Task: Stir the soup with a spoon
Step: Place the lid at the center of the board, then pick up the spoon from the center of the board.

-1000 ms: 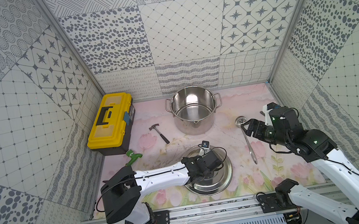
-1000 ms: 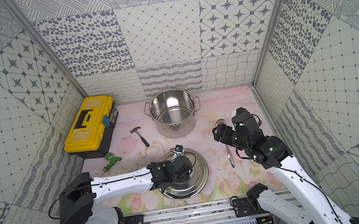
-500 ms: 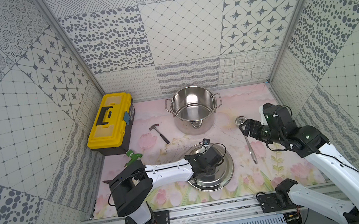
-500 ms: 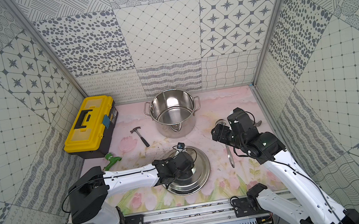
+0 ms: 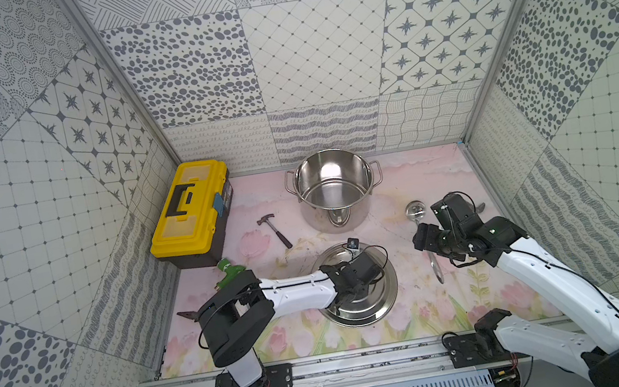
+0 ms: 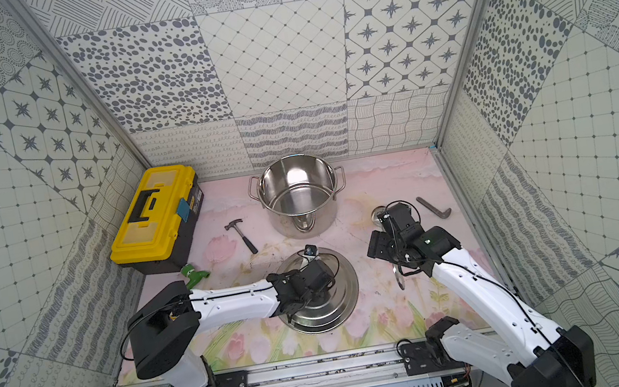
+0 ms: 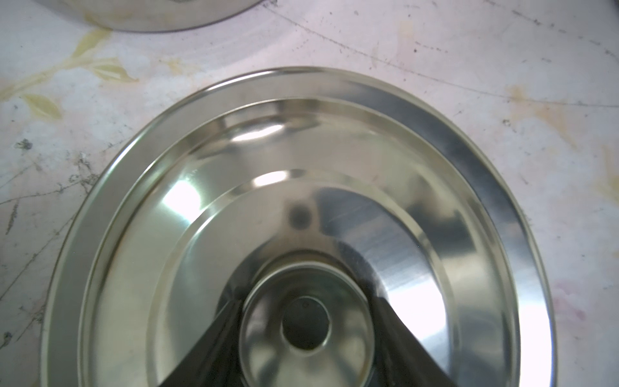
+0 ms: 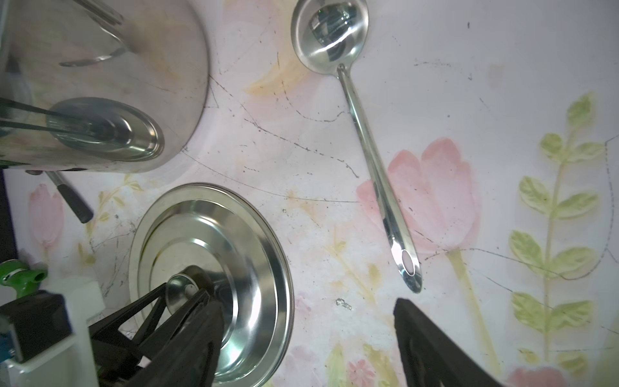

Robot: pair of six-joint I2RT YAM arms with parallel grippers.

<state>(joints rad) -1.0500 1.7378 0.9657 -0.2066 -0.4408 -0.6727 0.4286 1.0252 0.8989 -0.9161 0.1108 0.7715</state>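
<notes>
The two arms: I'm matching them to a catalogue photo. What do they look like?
The left arm and right arm match: white tubular links, black joint housings, black base plates on an aluminium rail, thin black cables looping outside. A small green dot marks the right arm's forward housing. The gripper fingers are black and wedge-shaped.

A steel lid (image 7: pixel 301 201) lies flat on the scuffed floral table (image 7: pixel 502 67). The jaws of the left gripper (image 7: pixel 306 298) flank its knob (image 7: pixel 306 323), apparently touching it. At the frame edge a curved steel sliver is probably the pot (image 7: pixel 150 16).
</notes>
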